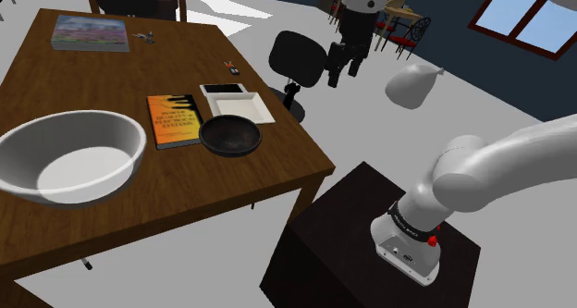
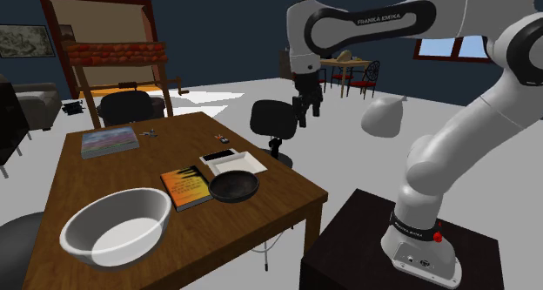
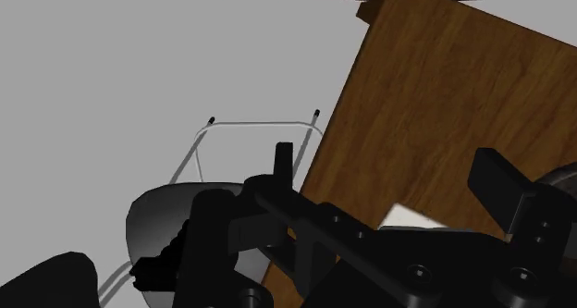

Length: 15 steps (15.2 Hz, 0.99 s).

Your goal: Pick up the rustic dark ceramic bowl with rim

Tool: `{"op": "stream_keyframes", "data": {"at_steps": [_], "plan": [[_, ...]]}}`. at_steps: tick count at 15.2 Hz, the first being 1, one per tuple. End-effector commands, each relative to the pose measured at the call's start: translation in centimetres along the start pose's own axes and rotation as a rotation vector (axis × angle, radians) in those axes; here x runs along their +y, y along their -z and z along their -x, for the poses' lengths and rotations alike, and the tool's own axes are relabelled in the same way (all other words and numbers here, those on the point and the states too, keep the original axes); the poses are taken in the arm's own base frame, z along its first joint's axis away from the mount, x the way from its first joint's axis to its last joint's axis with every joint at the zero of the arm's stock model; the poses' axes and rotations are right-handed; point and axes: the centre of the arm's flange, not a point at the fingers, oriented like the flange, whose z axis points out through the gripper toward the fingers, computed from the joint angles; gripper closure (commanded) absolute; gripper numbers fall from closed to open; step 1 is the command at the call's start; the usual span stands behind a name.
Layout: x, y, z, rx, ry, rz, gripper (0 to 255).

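Note:
The dark bowl (image 1: pixel 230 134) with a raised rim sits upright on the wooden table (image 1: pixel 111 195), near the edge closest to the stand. In the second exterior view the dark bowl (image 2: pixel 233 185) lies between an orange book and a white dish. My black gripper (image 1: pixel 342 64) hangs in the air well off the table, above a black office chair, far from the bowl. Its fingers stand apart with nothing between them, and the gripper (image 2: pixel 306 105) looks the same in the second exterior view. The wrist view looks down on the table corner (image 3: pixel 435 103) and grey floor.
A white square dish (image 1: pixel 238 103) and an orange book (image 1: pixel 174 119) touch the bowl's sides. A large white bowl (image 1: pixel 69 156) fills the table's near left. A flat box (image 1: pixel 90 33) lies at the far end. The office chair (image 1: pixel 296 61) stands beside the table.

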Motion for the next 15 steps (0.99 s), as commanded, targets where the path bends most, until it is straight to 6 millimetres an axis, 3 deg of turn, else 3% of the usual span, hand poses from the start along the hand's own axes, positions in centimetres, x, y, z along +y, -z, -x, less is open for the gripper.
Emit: {"op": "stream_keyframes", "data": {"at_steps": [1,15], "plan": [[-2.5,-0.7,-1.7,-0.009,0.004,-0.006,0],[-19.0,-4.2,-9.2,-0.071,0.035,-0.037,0]]}}
